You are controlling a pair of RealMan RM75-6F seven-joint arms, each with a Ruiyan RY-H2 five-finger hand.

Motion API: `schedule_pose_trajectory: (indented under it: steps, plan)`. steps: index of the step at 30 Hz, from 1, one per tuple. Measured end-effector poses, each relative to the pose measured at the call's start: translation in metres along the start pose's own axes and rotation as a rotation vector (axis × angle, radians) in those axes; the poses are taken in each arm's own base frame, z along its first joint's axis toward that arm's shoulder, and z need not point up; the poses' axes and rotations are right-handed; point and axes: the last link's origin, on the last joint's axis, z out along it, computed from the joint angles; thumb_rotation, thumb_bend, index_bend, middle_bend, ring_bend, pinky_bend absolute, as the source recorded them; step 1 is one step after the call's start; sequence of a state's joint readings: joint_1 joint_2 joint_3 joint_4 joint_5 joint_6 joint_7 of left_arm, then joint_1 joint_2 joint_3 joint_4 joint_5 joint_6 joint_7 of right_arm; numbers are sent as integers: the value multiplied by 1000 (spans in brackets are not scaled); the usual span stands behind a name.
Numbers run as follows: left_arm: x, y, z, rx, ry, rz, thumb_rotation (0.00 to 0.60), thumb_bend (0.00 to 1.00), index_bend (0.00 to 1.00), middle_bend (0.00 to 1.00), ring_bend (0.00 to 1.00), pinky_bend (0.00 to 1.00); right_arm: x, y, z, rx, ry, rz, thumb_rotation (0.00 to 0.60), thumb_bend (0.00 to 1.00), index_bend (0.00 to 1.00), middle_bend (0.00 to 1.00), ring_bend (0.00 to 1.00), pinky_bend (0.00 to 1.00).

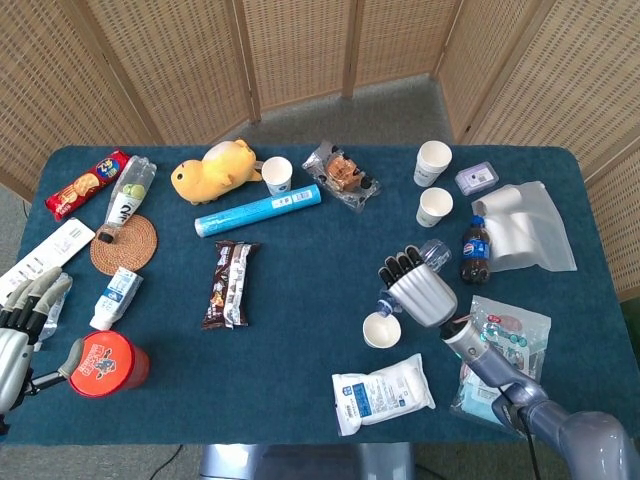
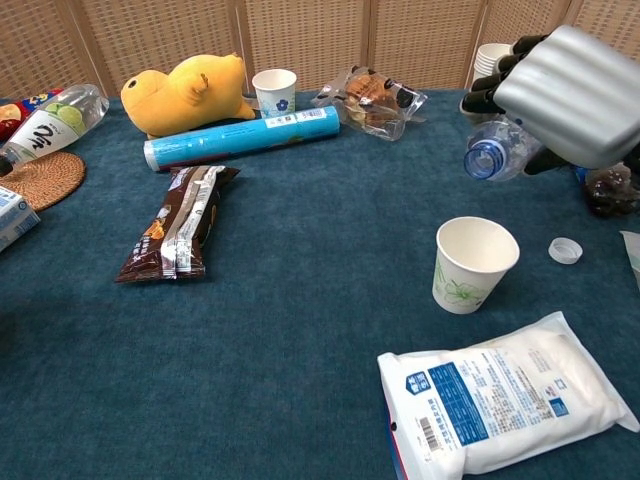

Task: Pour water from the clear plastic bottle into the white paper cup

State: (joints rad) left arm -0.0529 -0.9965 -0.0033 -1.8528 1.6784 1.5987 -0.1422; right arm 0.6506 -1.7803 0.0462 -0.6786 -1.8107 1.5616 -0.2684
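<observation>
1. Two hands are in view. The left hand [image 1: 22,318] rests at about 8 o'clock of the table [image 1: 300,290], near its edge; its fingers lie side by side and hold nothing. Whether they are slightly curled I cannot tell.
2. Just at its 4 o'clock stands a red canister [image 1: 106,362], and at 1 o'clock of this lies a small white tube [image 1: 115,297].
3. Further toward 10 o'clock there is a round woven coaster [image 1: 125,245] with a green-label bottle [image 1: 128,200] lying partly on it.
4. At 11 o'clock lies a yellow plush toy [image 2: 185,93], and just below it a blue roll [image 2: 243,137] lies across.
5. Near the middle lies a brown snack pack [image 2: 178,222].
6. The white paper cup [image 2: 474,264] stands upright and open at about 5 o'clock from the middle.
7. At 6 o'clock of the cup, just beside it, lies a white pouch [image 2: 506,394].
8. The right hand [image 2: 562,96] is above the cup, toward its 1 o'clock, with the fingers clamped around the clear plastic bottle [image 2: 500,155].
9. The bottle is tilted, its open blue-tinted mouth pointing to the left and apart from the cup's rim.
10. A small white cap [image 2: 565,250] lies on the table at 3 o'clock of the cup.
</observation>
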Motion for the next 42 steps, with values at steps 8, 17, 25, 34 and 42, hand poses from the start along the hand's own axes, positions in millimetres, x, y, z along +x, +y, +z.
schedule_pose_trajectory:
  steps: [8, 17, 25, 34, 42]
  plan:
    - [-1, 1, 0, -1, -4, 2, 230, 464, 76, 55, 0, 0, -3, 3, -3, 21, -11, -29, 600, 240, 603, 635, 585, 482]
    - [-3, 2, 2, -4, -9, 0, 229, 464, 75, 55, 0, 0, -8, 4, -11, 72, -54, -84, 600, 239, 601, 633, 584, 459]
    - [-3, 2, 3, -7, -9, 0, 228, 465, 75, 56, 0, 0, -9, 4, -12, 92, -69, -106, 600, 239, 602, 633, 584, 459]
    - [-4, 2, 3, -8, -10, -1, 228, 464, 75, 55, 0, 0, -11, 3, -14, 110, -82, -118, 600, 240, 601, 633, 584, 460]
    - [-4, 3, 5, -11, -13, -1, 231, 464, 76, 56, 0, 0, -11, 5, -15, 101, -79, -127, 600, 238, 601, 632, 584, 459]
